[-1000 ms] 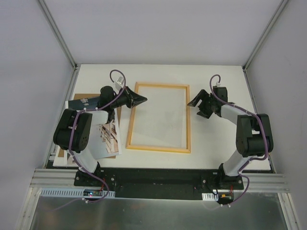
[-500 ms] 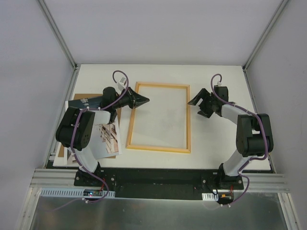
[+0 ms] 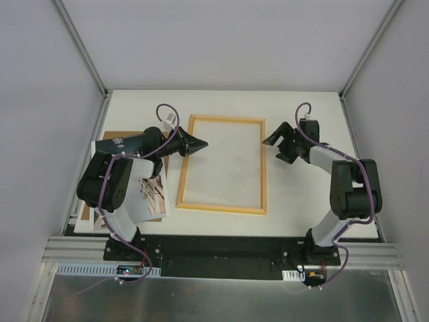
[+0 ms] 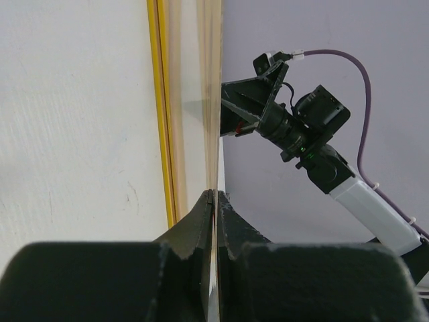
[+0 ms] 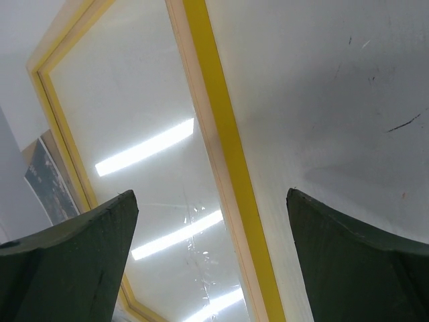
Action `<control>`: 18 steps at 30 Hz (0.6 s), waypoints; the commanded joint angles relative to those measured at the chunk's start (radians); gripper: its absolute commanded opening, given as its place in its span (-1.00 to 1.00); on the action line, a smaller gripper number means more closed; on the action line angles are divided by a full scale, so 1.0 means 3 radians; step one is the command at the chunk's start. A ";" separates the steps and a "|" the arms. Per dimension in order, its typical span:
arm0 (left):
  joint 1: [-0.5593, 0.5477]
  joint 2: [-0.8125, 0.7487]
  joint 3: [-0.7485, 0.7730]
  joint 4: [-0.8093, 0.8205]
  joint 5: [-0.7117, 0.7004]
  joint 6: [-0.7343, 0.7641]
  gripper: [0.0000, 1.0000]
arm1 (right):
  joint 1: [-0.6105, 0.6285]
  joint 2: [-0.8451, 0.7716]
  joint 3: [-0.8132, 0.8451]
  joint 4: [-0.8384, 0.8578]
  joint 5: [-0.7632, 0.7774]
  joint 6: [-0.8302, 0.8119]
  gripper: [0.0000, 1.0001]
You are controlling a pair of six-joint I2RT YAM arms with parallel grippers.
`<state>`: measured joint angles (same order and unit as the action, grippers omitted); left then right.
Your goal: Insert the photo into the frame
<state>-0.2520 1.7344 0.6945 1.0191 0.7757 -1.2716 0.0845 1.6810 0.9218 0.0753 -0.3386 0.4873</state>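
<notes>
Two long edges look like the best holds on the probably light, stiff frame (image 3: 263,168); the left gripper (image 3: 200,143) sits clenched in the air past one, the right gripper (image 3: 273,149) splayed beside the other.

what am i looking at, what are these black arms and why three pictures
Two robot arms are bolted to a white table, each ending in a two-finger gripper. One picture looks down from above; the other two come from a camera on each wrist. The frame lies in the middle. The photo lies at the left on a brown board, partly under the left arm. The left gripper is shut above the frame's inside; the right gripper is open beside the right rail, holding nothing.
</notes>
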 commanded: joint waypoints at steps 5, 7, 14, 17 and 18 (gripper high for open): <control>-0.0055 -0.0182 -0.0132 0.0514 -0.0111 -0.0087 -1.00 | -0.0026 -0.0030 0.0011 0.0127 -0.0037 0.0042 0.89; -0.0060 -0.0187 -0.0157 0.0555 -0.0141 -0.0102 -1.00 | -0.0026 -0.0035 0.0000 0.0132 -0.0042 0.0048 0.89; -0.0060 -0.0187 -0.0198 0.0668 -0.0193 -0.0143 -1.00 | -0.0021 -0.0035 -0.0010 0.0143 -0.0048 0.0037 0.90; -0.0060 -0.0131 -0.0178 0.0770 -0.0177 -0.0189 -1.00 | -0.0021 -0.0035 -0.0005 0.0143 -0.0048 0.0037 0.89; -0.0060 -0.0116 -0.0167 0.0780 -0.0172 -0.0204 -1.00 | -0.0021 -0.0025 -0.0005 0.0143 -0.0042 0.0027 0.90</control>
<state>-0.2626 1.7222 0.6346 1.1229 0.7238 -1.3048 0.0837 1.6810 0.9199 0.0803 -0.3420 0.4908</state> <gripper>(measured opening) 0.003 0.948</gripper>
